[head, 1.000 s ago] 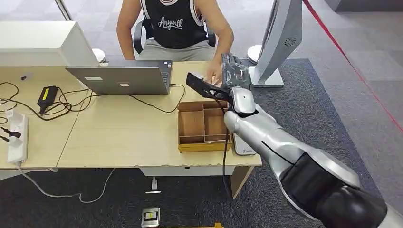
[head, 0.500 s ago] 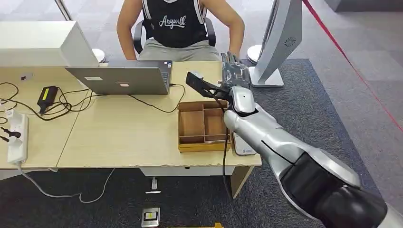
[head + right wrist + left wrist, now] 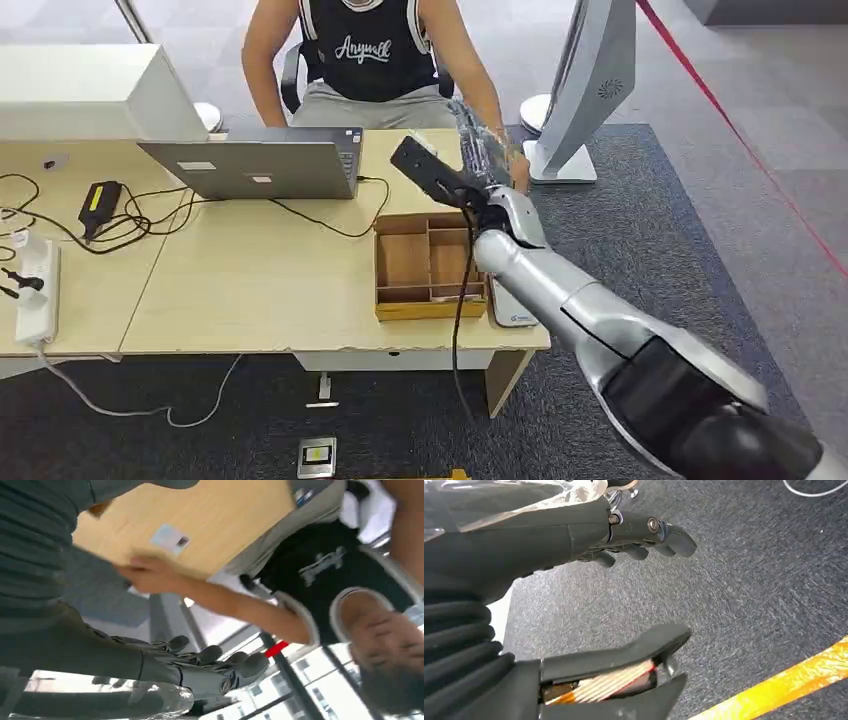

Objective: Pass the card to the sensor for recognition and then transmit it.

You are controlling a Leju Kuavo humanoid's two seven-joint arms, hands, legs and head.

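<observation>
A pale card (image 3: 170, 537) with a small photo lies flat on the wooden table (image 3: 250, 280). My right hand (image 3: 482, 140) is raised over the table's far right part, blurred, with its fingers (image 3: 220, 657) stretched out and nothing in them. A seated person's hand (image 3: 512, 165) reaches in right beside it, and that person's hand (image 3: 147, 572) lies at the table's edge a little apart from the card. A flat white device (image 3: 512, 305) sits at the table's near right edge. My left hand (image 3: 549, 540) hangs over grey carpet with fingers apart, holding nothing.
A divided cardboard box (image 3: 428, 265) stands under my right forearm. A laptop (image 3: 255, 168), a power strip (image 3: 35, 285) and cables share the table; a monitor on a stand is on the floor to its right. Yellow tape (image 3: 784, 685) marks the floor.
The person's arm, drawn back half a second ago, has reached forward again beside my right hand. My right hand has shifted slightly farther and turned.
</observation>
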